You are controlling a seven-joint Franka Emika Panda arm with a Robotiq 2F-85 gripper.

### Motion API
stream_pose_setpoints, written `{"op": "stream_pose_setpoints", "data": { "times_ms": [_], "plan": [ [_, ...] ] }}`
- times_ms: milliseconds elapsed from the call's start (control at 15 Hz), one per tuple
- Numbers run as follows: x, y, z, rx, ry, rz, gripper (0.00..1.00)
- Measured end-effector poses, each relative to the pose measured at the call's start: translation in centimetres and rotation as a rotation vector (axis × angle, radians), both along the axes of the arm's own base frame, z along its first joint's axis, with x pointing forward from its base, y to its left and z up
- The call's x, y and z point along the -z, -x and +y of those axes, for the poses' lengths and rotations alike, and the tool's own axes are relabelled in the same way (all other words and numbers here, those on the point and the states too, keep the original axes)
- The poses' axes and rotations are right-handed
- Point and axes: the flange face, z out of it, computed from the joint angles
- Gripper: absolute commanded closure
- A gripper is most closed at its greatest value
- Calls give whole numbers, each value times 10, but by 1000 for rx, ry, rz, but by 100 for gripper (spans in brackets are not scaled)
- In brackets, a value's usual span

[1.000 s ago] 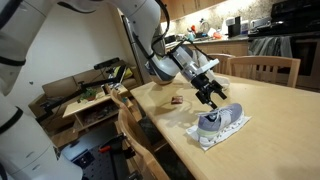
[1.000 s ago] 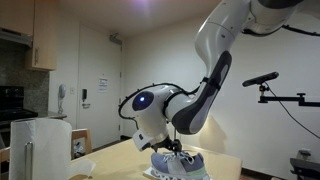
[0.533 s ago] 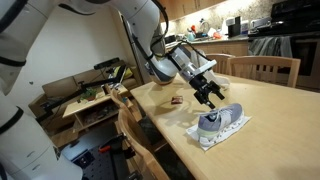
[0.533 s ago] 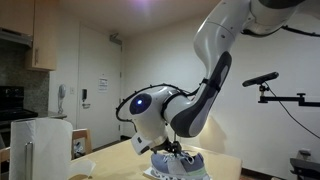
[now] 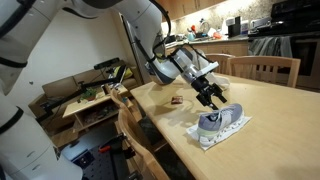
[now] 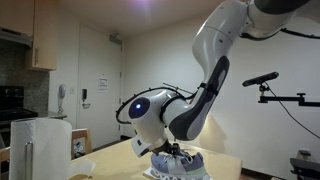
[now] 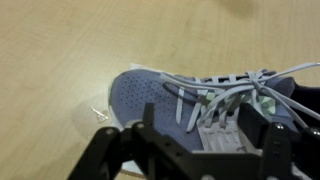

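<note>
A grey-blue sneaker (image 5: 222, 122) with white laces (image 7: 215, 85) lies on a white cloth (image 5: 205, 141) on the wooden table (image 5: 285, 120). In both exterior views my gripper (image 5: 213, 100) comes down onto the shoe (image 6: 180, 164) from above. The wrist view shows the gripper (image 7: 208, 125) open, its two black fingers standing on either side of the white tongue (image 7: 213, 140) and the lower laces. The toe of the sneaker (image 7: 150, 90) points left in that view. Nothing is gripped that I can see.
A small brown object (image 5: 176, 100) lies on the table beyond the shoe. Wooden chairs stand at the far side (image 5: 265, 68) and the near corner (image 5: 135, 125). A paper towel roll (image 6: 40, 148) and a boom stand (image 6: 266, 80) flank the arm.
The gripper has sunk a little lower onto the sneaker's laces. The shoe has not moved.
</note>
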Motion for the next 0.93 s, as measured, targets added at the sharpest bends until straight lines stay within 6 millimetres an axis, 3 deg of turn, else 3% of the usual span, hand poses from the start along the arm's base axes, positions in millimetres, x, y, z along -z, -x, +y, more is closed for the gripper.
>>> {"op": "stream_pose_setpoints", "data": {
  "times_ms": [467, 933],
  "plan": [
    [0, 0, -1, 6, 12, 3, 99],
    [0, -1, 1, 4, 14, 2, 100]
  ]
}}
